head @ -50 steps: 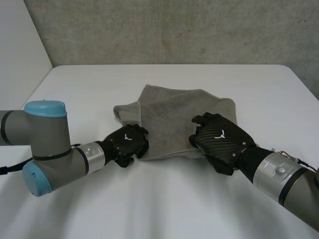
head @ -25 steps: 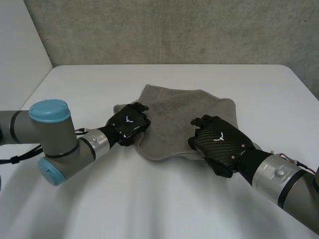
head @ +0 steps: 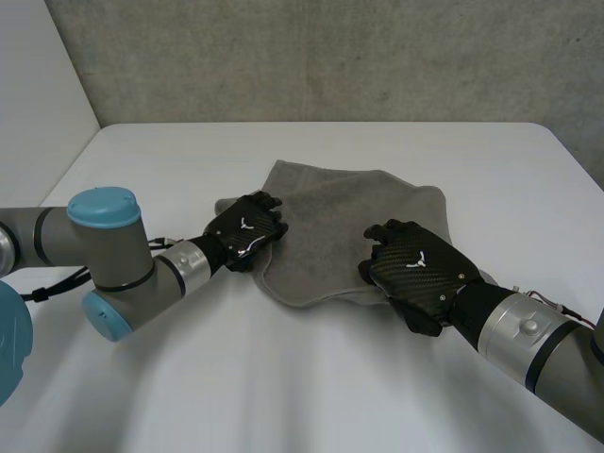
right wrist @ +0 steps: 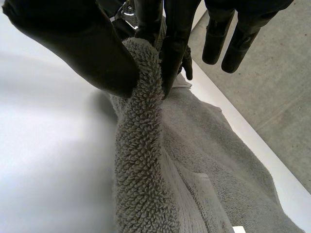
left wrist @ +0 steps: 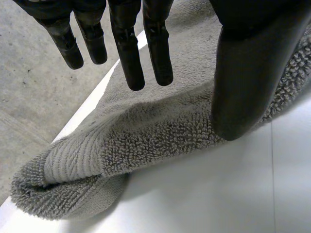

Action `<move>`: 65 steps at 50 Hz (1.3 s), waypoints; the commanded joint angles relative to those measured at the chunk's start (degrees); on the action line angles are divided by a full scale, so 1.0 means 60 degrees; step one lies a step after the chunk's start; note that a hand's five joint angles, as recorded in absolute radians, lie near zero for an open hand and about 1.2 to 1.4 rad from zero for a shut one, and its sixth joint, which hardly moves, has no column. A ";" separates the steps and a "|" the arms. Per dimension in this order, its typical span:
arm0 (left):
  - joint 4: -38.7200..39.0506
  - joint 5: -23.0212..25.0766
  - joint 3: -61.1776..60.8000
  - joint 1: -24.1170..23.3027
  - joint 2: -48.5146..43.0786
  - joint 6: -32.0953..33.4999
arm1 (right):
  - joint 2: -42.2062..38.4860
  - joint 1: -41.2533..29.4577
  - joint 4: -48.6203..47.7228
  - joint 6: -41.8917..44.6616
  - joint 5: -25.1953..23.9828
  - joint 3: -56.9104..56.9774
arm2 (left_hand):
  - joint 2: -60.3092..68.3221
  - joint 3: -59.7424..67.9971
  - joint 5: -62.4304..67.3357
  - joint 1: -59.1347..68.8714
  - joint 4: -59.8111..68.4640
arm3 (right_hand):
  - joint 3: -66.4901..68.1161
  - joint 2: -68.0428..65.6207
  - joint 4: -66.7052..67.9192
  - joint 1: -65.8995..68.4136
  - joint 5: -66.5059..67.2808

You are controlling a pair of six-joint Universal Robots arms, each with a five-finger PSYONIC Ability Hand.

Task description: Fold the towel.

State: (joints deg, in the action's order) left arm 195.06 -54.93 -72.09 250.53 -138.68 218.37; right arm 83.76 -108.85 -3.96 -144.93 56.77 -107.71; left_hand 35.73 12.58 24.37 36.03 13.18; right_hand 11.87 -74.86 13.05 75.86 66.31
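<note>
White surface (head: pixel 311 377), concrete wall (head: pixel 330 57) behind. I see the towel (head: pixel 330 222) lying rumpled mid-surface. At its left edge the left robot hand (head: pixel 243 229) rests with fingers (left wrist: pixel 131 58) straight, gripping nothing. At the near edge the right robot hand (head: pixel 415 269) pinches a raised fold between thumb and finger.

Bright, even light falls from above — diffuse, with no hard glare on the white table (head: pixel 311 377), only a mild sheen. The towel (head: pixel 349 226) throws a thin, soft-edged shadow along its near edge in the head view. In the left wrist view a darker shadow sits under its rolled corner. In the right wrist view the table fades from white to soft grey beside the raised fold. The wall (head: pixel 330 57) is evenly lit — dimmer than the table.
</note>
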 commanded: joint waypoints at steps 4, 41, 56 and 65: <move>-0.0108 0.0015 -0.0012 -0.0006 -0.0046 0.0007 | -0.0014 0.0006 0.0000 0.0000 0.0002 0.0007 | -0.0301 -0.0429 -0.0074 -0.0350 -0.0531 | -0.0311 -0.0857 -0.0508 0.0690 0.0615; -0.3023 0.0191 -0.0963 0.0550 0.0964 0.3171 | 0.0015 -0.0023 0.0015 0.0000 0.0031 -0.0008 | 0.4826 -0.0429 0.5053 0.4777 -0.0531 | -0.0311 -0.0857 -0.0508 0.0690 0.0615; -0.2950 0.0191 -0.1755 0.0857 0.1683 0.3039 | 0.0015 -0.0082 0.0030 0.0000 0.0031 -0.0022 | 0.7378 -0.0429 0.7605 0.7328 -0.0531 | -0.0311 -0.0857 -0.0508 0.0690 0.0615; -0.2950 0.0205 -0.2077 0.1327 0.1785 0.2907 | 0.0030 -0.0082 0.0059 0.0000 0.0046 -0.0022 | 0.7378 -0.0429 0.7605 0.7328 -0.0531 | -0.0311 -0.0857 -0.0508 0.0690 0.0615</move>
State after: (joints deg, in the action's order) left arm 177.38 -53.76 -83.38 256.74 -128.39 236.44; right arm 83.90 -109.42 -3.66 -144.96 56.97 -107.88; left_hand 73.05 12.58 65.80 74.29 13.18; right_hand 11.87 -74.86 13.05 75.87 66.30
